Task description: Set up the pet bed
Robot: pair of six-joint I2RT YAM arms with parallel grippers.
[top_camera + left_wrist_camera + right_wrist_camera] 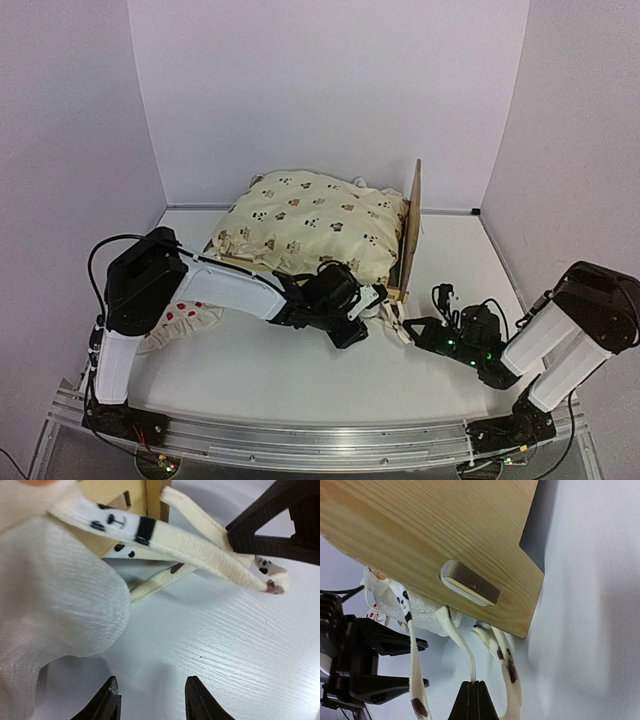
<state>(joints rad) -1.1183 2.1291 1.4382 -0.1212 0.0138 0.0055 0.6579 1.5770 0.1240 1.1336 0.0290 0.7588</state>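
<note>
left gripper (151, 682) spread, empty | right gripper (474, 685) clamped on quilt tie (465, 655) | 1 pet bed (445, 530) | 1 quilt (310, 225) | 1 pillow (185, 318)

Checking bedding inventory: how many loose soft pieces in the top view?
2. The quilt is heaped on the pet bed; the red-dotted pillow lies on the table beside the left arm. More could be hidden under the quilt.

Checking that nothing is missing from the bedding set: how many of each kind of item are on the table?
pet bed: 1
quilt: 1
pillow: 1
Total: 3
</note>
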